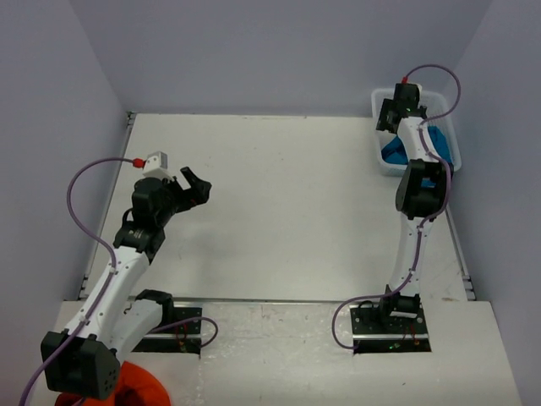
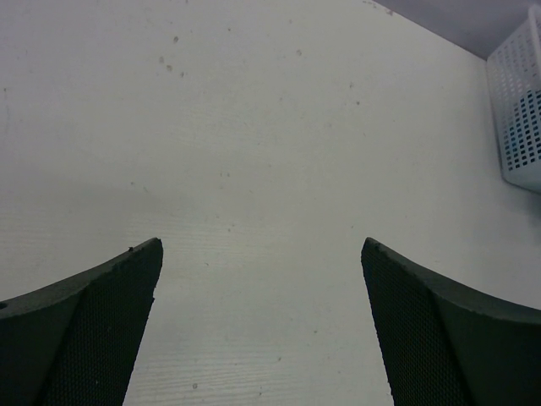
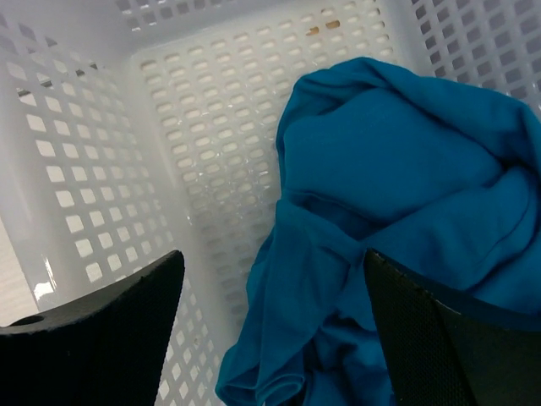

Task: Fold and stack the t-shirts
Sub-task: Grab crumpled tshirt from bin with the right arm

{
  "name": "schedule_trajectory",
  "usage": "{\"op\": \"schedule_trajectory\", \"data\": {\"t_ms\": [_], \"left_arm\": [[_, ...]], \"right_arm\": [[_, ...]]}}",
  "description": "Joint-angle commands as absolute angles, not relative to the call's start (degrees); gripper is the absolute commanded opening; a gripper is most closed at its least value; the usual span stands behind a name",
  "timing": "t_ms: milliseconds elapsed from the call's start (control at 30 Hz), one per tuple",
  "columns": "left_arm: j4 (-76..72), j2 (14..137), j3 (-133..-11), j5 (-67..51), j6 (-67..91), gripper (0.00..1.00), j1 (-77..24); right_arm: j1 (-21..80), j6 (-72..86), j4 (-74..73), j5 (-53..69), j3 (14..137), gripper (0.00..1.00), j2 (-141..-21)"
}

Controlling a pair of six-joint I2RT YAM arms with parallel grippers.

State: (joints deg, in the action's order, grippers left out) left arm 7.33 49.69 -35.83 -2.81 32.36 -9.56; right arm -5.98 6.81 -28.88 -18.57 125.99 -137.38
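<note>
Basket (image 1: 448,127) sits at the far-right corner of the desk (image 1: 287,203), by the rt edge. T-shirt (image 1: 394,152) lies in it, heaped in the near half. Right gripper (image 3: 272,254) hangs over the basket, directly above the shirt. Left gripper (image 1: 196,184) is over the desk's left-centre, well apart from the basket. Bunched cloth (image 1: 139,385) lies at the near-left corner, just beside the left arm.

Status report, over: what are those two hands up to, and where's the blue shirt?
Left hand open, over the table. Right hand open, down in the white basket, above the t-shirt. Shirt bunched, not yet gripped. Nothing seen in the way.
</note>
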Motion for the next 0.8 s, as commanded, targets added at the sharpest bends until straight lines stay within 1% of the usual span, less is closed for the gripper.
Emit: {"op": "schedule_trajectory", "data": {"t_ms": [0, 167, 300, 333, 500, 533, 567, 767], "left_arm": [[9.14, 49.66, -41.3, -3.95, 32.78, 1.0, -9.84], [10.45, 49.22, -44.46, -6.59, 33.49, 1.0, -9.84], [13.0, 48.17, -47.02, -6.59, 32.87, 1.0, -9.84], [13.88, 47.82, -48.24, -6.68, 32.7, 1.0, -9.84], [15.9, 47.2, -50.71, -7.64, 32.43, 1.0, -9.84], [16.0, 47.11, -50.8, -7.65, 32.34, 1.0, -9.84], [16.08, 47.02, -50.8, -7.56, 32.43, 1.0, -9.84], [16.08, 47.02, -50.36, -8.52, 33.05, 1.0, -9.84]], "right_arm": [[-6.15, 7.73, -32.08, -19.06, 129.73, 0.86, -134.21], [-6.15, 11.07, -37.43, -20.47, 130.95, 0.86, -134.12], [-6.15, 13.27, -43.75, -21.53, 134.38, 0.85, -137.36], [-6.15, 14.4, -45.16, -21.45, 133.51, 0.85, -137.63], [-6.15, 16.61, -45.35, -18.82, 132.01, 0.86, -140.18], [-6.15, 16.61, -46.13, -18.37, 132.53, 0.82, -140.79], [-6.15, 16.96, -46.93, -18.89, 134.37, 0.82, -141.32], [-6.15, 17.31, -47.02, -17.93, 134.03, 0.82, -141.33]]}}
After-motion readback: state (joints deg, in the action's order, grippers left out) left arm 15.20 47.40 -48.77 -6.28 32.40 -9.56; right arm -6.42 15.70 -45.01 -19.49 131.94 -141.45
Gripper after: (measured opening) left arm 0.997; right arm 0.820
